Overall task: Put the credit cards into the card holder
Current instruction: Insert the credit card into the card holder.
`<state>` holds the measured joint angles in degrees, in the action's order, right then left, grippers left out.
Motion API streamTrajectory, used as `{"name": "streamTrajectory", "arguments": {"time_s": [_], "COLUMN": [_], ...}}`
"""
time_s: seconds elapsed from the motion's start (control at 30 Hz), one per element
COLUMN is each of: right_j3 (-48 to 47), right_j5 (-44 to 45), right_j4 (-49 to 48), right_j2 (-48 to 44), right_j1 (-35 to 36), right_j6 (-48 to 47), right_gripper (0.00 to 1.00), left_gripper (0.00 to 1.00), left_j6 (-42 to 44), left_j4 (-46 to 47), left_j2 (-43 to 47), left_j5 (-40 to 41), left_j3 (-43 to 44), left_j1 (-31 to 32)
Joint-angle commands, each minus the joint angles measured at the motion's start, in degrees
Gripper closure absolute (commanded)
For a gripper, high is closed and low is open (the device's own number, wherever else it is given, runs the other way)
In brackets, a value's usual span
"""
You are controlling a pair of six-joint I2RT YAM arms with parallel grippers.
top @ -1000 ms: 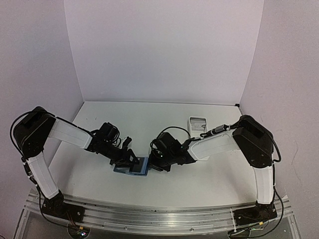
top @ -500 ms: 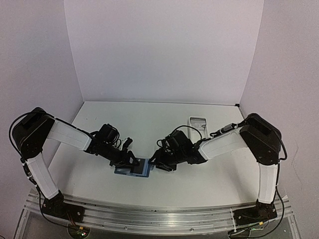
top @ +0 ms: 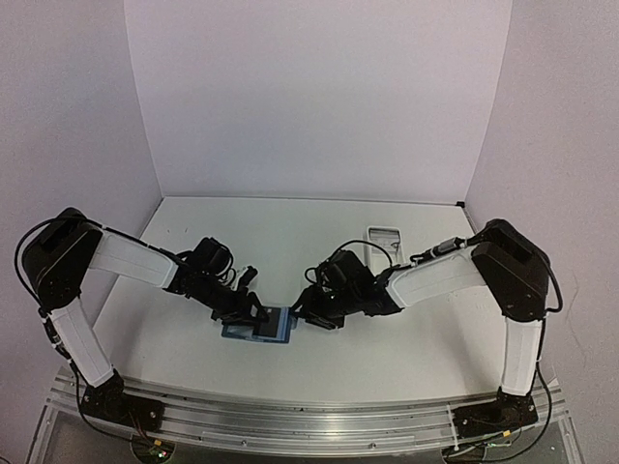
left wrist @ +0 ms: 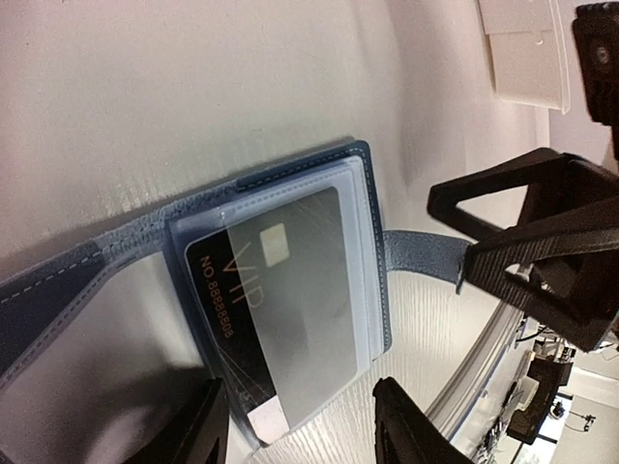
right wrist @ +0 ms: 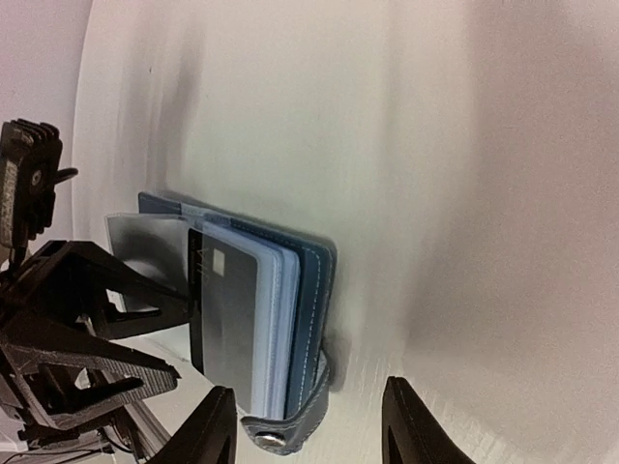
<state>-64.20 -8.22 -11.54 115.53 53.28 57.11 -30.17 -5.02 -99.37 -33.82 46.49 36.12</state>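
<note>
Near the front edge of the table, a little left of its middle, the card holder is seen lying open, a dark credit card tucked at least partly under one of its clear sleeves. The left gripper is poised over it and the right gripper just beside its snap tab, both with fingers parted and nothing clasped between them. Light, stiff and slick, the card is judged best pinched by its thin edges, while the soft, floppy holder would need pinning flat at its cover.
</note>
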Motion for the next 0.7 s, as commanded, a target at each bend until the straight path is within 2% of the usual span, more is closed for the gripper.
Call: {"name": "streamTrajectory", "arguments": {"time_s": [0.0, 0.1, 0.23, 0.43, 0.57, 0.67], "right_j3": [-8.60, -13.44, -16.58, -17.92, -18.94, -19.97], "right_j5": [7.89, 10.70, 10.44, 6.39, 5.02, 4.11], "right_j4": [13.94, 17.12, 17.45, 17.59, 17.47, 17.52], "right_j2": [-5.85, -5.69, -3.21, 2.21, 4.36, 6.07], "right_j1": [-0.30, 0.22, 2.01, 4.08, 4.40, 4.52], "right_j6": [-8.13, -8.91, -4.92, 3.93, 4.82, 4.68], "right_gripper": [0.52, 0.52, 0.52, 0.52, 0.50, 0.50], "left_gripper": [0.46, 0.41, 0.39, 0.30, 0.19, 0.18], "left_j6": [4.87, 5.81, 5.38, 0.24, -0.31, 0.00], "left_j4": [-11.96, -14.64, -15.78, -18.70, -16.04, -14.48], "left_j2": [4.67, 7.21, 11.76, 13.95, 12.27, 10.44], "left_j5": [1.94, 0.87, 0.33, 11.85, 12.05, 12.19], "left_j3": [6.83, 9.96, 11.27, 4.80, 0.76, -0.38], "left_j1": [0.12, 0.09, 0.10, -2.94, -4.63, -4.65]}}
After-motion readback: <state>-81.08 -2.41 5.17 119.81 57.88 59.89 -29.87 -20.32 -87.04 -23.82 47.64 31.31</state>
